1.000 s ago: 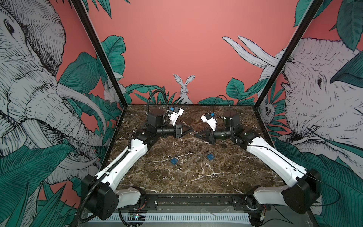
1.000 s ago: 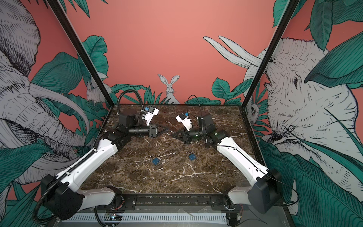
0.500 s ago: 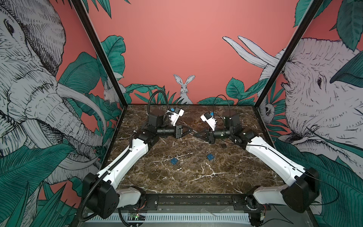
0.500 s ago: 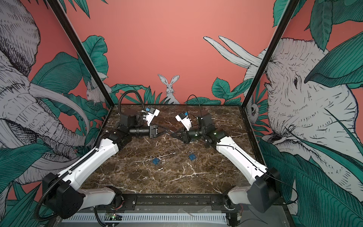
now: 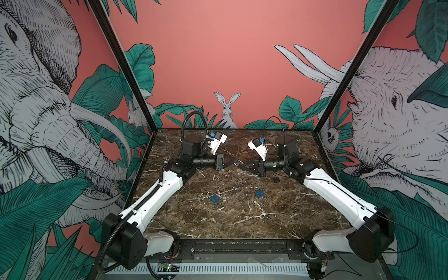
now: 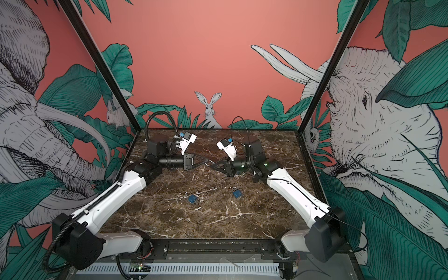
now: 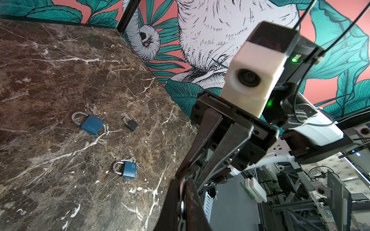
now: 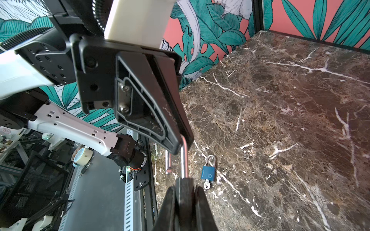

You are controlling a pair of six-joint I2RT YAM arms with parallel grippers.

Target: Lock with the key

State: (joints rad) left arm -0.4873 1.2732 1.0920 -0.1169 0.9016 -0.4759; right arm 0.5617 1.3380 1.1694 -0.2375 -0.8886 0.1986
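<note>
Right wrist: padlock [image 8: 184, 160] between right fingers [image 8: 203, 212]

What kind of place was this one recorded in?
Probably a robotics lab's enclosed test cell: jungle-mural panels wall in a marble-patterned tabletop, and the left wrist view shows equipment racks beyond its edge.

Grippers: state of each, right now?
Left gripper: jaws closed on the silver metal shackle of a dark padlock.
Right gripper: jaws closed on that padlock's body.

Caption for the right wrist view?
Right gripper holds a padlock while left gripper pinches its shackle above the marble table.
</note>
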